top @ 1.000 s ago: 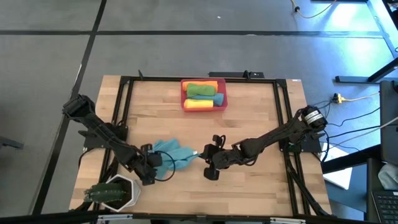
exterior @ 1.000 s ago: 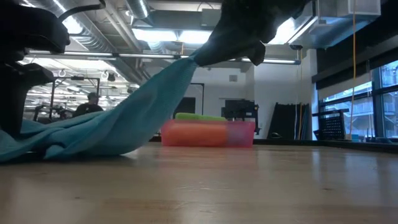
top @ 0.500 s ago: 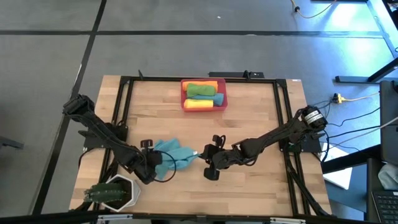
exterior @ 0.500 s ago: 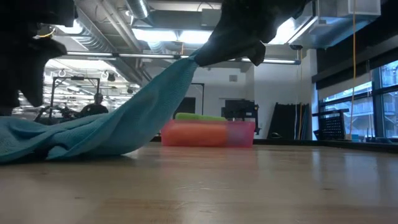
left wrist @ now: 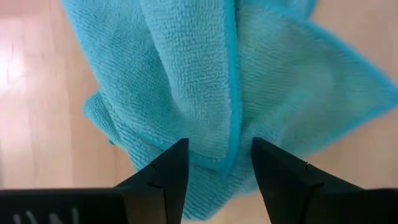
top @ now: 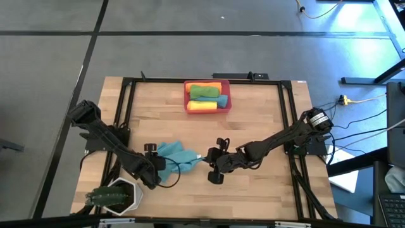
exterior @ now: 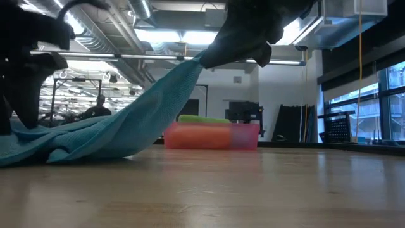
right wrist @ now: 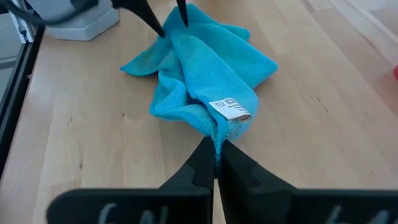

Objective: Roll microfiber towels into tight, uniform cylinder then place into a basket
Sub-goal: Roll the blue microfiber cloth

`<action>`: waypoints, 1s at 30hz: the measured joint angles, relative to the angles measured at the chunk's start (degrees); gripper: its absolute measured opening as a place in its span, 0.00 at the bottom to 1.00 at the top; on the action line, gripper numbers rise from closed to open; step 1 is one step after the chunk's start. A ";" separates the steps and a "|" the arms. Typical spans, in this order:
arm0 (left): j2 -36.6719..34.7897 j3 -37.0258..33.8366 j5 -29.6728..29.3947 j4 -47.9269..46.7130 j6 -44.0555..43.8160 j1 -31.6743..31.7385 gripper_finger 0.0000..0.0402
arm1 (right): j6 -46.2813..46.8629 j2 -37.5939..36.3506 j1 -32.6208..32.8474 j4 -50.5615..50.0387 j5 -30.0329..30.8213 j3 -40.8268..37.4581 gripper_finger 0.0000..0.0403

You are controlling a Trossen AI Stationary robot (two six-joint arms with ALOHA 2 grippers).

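The right gripper [right wrist: 214, 152] is pinching the teal towel's [top: 176, 154] corner (lifted), while the left gripper [left wrist: 217, 163] is hovering open above it.

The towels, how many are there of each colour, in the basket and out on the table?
Teal-blue: 2, one loose on the table, pinched by the right hand; one rolled in the basket
Green: 1, rolled in the basket
Orange: 1, in the basket
Yellow: 1, in the basket
Total: 5 towels
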 joint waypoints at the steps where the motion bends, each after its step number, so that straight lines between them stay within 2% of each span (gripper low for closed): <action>1: 0.88 0.00 -0.38 -0.04 0.70 0.11 0.40 | 0.02 0.00 0.00 0.00 0.00 0.00 0.03; 5: 4.27 -0.03 -2.98 -0.01 1.17 0.26 0.40 | 0.03 0.00 0.00 0.00 0.00 0.00 0.03; 9: 5.85 -0.04 -2.69 0.07 1.16 0.42 0.40 | 0.04 0.00 0.00 0.00 0.00 0.02 0.03; 17: 2.99 -0.04 -0.50 0.02 0.76 0.36 0.40 | 0.02 0.02 0.00 -0.05 -0.02 0.02 0.03; 30: 1.11 -0.02 -3.64 3.38 0.71 1.14 0.40 | 0.04 0.04 0.00 -0.11 -0.09 0.04 0.03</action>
